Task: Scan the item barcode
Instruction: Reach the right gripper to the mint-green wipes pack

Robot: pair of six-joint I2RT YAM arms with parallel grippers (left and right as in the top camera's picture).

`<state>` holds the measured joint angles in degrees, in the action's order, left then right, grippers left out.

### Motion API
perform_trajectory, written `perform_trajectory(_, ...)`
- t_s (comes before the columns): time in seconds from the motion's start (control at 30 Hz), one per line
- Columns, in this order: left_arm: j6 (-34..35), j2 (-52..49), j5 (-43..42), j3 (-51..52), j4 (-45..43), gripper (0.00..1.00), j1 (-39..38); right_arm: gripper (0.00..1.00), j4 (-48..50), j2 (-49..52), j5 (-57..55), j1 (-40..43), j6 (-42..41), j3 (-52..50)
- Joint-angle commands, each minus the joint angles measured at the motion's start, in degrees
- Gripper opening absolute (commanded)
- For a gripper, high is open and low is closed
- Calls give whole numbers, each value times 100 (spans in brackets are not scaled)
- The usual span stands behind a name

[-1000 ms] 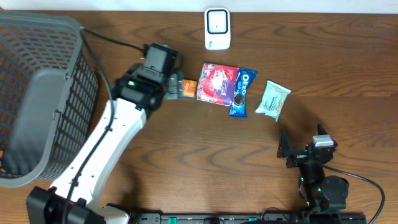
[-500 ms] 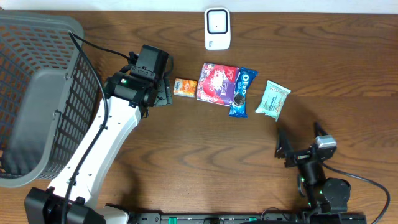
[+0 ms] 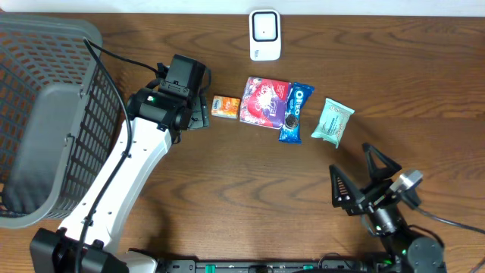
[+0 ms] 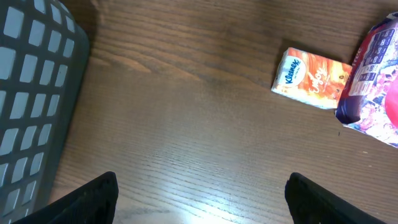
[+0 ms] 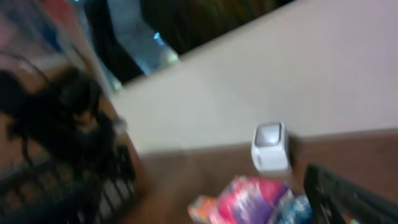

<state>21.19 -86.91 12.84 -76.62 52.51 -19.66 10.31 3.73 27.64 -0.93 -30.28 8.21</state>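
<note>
Several items lie in a row on the wooden table: an orange tissue pack [image 3: 226, 106] [image 4: 313, 79], a purple snack pack [image 3: 264, 101] [image 4: 373, 74], a blue Oreo pack [image 3: 295, 112] and a mint-green pack [image 3: 333, 121]. The white barcode scanner [image 3: 265, 35] [image 5: 270, 147] stands at the far edge. My left gripper [image 3: 198, 112] [image 4: 200, 199] is open and empty over bare wood, just left of the tissue pack. Near the front right, my right gripper [image 3: 362, 178] stands wide open and empty, tilted up; its wrist view is blurred.
A large grey mesh basket [image 3: 45, 114] [image 4: 31, 93] fills the left side of the table, close to my left arm. A black cable [image 3: 132, 47] runs up along my left arm to the basket's rim, then back to the left wrist.
My left gripper drew back to the left from the tissue pack, leaving it on the table, then held still. My right gripper swung up and to the right.
</note>
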Motion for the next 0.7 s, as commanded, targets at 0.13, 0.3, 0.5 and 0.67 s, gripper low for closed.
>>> perform_trajectory(0.13,52,-42,114,-42,15,86,9,99,-3141,2413,-874,214,1952,2575)
perform_trajectory(0.3,52,-42,116,-42,15,86,9,99,-4850,5058,-1250,229,2295,4323)
perform_trajectory(0.5,52,-42,114,-42,15,86,9,99,-5685,7357,516,227,2304,5952)
perform_trajectory(0.67,52,-42,116,-42,15,86,9,99,-5560,8325,1178,37,2308,6437)
